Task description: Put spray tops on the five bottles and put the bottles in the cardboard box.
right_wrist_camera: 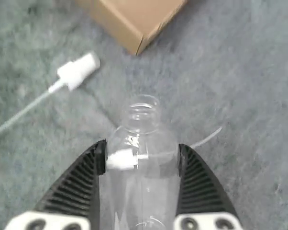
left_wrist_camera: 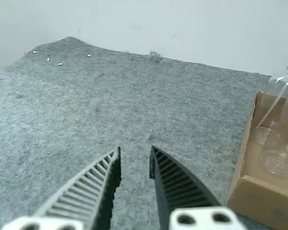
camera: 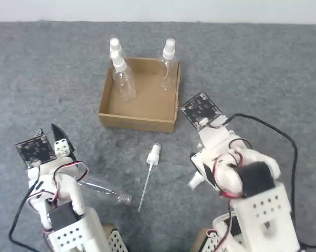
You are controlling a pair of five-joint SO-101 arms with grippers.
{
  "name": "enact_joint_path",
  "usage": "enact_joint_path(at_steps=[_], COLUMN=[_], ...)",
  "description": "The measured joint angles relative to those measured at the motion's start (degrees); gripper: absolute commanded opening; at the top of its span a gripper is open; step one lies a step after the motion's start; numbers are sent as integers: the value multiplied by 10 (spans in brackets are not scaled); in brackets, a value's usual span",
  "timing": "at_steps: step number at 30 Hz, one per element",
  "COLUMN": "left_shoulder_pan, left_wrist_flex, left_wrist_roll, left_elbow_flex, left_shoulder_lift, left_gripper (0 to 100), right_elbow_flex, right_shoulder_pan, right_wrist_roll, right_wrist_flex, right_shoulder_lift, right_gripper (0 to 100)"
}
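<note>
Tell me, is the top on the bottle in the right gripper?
Off. The bottle has a bare, open neck; a spray top lies on the mat.

1. Soft, even light from above; the grey felt table cover (camera: 53,79) reads bright in all views;
2. shadows are faint; a narrow dark band edges the brown cardboard box (camera: 137,123);
3. small white glints sit on the clear plastic bottle (right_wrist_camera: 141,143).
</note>
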Motion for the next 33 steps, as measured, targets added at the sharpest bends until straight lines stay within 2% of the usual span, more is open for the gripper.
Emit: enact_joint_path(at_steps=[15, 23, 28, 33], left_shoulder_pan=[0, 27, 27, 33], left_wrist_flex=[0, 0, 0, 0], left_wrist_roll=[0, 0, 0, -4], left_elbow_flex=[0, 0, 0, 0], left_shoulder_lift=[0, 0, 0, 0], left_gripper=[95, 95, 95, 95], right_elbow_flex=[137, 241, 302, 349], right_shoulder_pan=[0, 92, 101, 103], right_wrist_roll=[-8, -44, -46, -92], right_wrist_flex=[-122, -203, -220, -238], right_shoulder_lift=[-188, -261, -327, -399], right_gripper=[9, 9, 9, 9])
